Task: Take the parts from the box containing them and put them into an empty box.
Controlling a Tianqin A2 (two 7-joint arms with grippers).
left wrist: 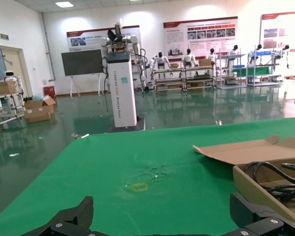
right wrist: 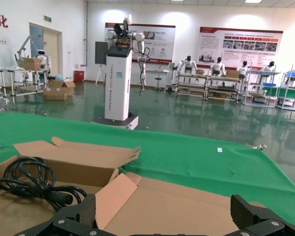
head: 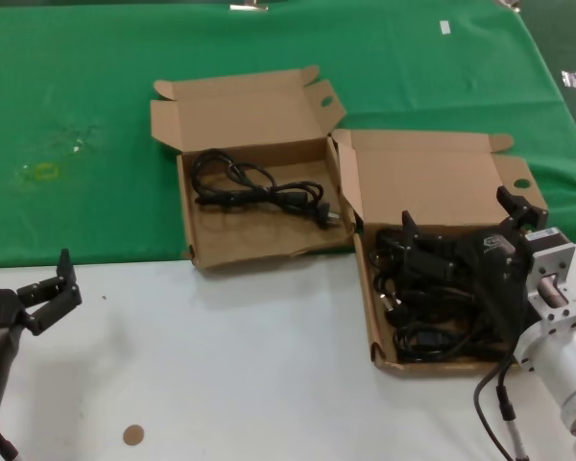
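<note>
One cord (head: 259, 185) lies in the wavy-flap box (head: 254, 173) at ten o'clock of the spread right end effector (head: 461, 223), which hangs over the full box (head: 437, 259)'s cords (head: 422, 307); left end effector (head: 53, 288) idles spread.

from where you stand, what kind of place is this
Probably a robotics lab or demo hall: white humanoid robots stand by metal shelving racks, printed display boards line the far wall, and the green-cloth work table sits on a glossy green floor.
</note>
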